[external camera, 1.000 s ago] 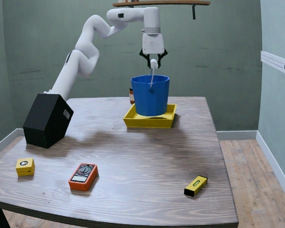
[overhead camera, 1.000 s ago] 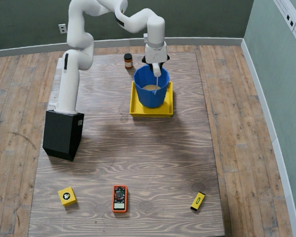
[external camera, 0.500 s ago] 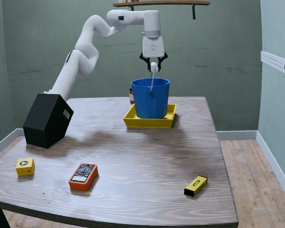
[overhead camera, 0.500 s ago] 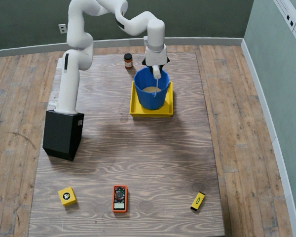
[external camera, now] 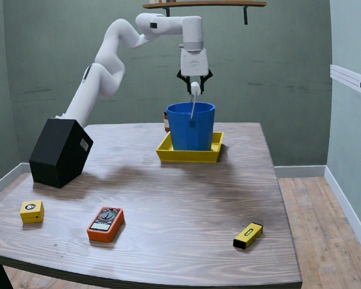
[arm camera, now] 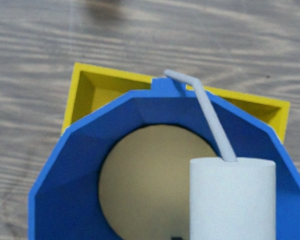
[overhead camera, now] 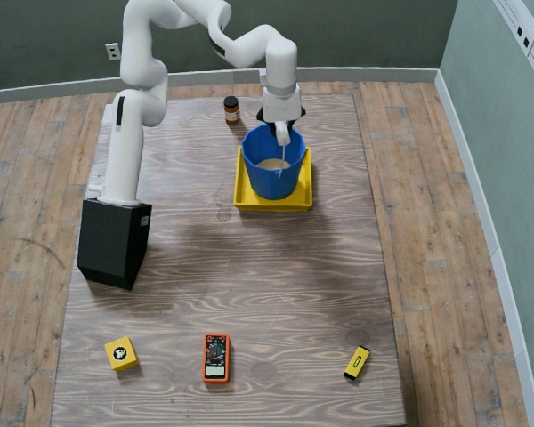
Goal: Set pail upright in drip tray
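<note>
The blue pail (overhead camera: pixel 271 164) stands upright inside the yellow drip tray (overhead camera: pixel 273 193) at the far middle of the table. Its lower part is behind the tray's front wall in the exterior view, where the pail (external camera: pixel 191 126) sits within the tray (external camera: pixel 190 148). My gripper (external camera: pixel 195 88) is right above the pail, shut on the white grip of the pail's wire handle (external camera: pixel 195 88). The wrist view looks straight down into the pail (arm camera: pixel 155 170), with the handle grip (arm camera: pixel 232 197) at the lower right and the tray's far corners (arm camera: pixel 97 87) showing behind the rim. Whether the base touches the tray floor is hidden.
A small jar with a black lid (overhead camera: pixel 230 108) stands just behind the tray. The arm's black base (overhead camera: pixel 113 241) is at the left. A yellow box (overhead camera: pixel 121 352), an orange multimeter (overhead camera: pixel 215 358) and a yellow level (overhead camera: pixel 356 362) lie near the front edge.
</note>
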Available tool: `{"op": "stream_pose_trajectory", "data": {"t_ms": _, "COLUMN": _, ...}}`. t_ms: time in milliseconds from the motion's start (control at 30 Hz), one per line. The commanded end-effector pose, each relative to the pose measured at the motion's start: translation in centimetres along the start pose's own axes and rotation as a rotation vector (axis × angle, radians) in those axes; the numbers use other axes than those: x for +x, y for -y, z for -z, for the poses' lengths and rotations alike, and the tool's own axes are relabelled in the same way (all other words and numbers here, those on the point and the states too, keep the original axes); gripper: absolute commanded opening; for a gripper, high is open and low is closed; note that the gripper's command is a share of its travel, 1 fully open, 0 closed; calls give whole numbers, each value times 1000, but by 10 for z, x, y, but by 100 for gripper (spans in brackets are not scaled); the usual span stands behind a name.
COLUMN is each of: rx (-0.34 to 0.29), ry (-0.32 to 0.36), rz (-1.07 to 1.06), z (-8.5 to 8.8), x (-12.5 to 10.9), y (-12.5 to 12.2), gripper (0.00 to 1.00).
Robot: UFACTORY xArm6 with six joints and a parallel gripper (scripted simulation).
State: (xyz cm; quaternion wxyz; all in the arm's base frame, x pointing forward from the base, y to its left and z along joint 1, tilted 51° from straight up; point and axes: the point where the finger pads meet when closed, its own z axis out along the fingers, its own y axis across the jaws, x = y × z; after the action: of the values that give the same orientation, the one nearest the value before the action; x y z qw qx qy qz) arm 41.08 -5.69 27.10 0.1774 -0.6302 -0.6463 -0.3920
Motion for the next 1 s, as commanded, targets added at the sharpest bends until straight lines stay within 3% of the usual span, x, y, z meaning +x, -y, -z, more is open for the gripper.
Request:
{"op": "stream_pose_trajectory", "data": {"t_ms": 0, "rx": -3, "ry": 2, "rz": 1, "z": -2, "x": 0, "y": -1, "gripper": 0}}
{"op": "stream_pose_trajectory", "data": {"t_ms": 967, "rx": -3, "ry": 2, "rz": 1, "z": -8, "x": 0, "y": -1, "gripper": 0}}
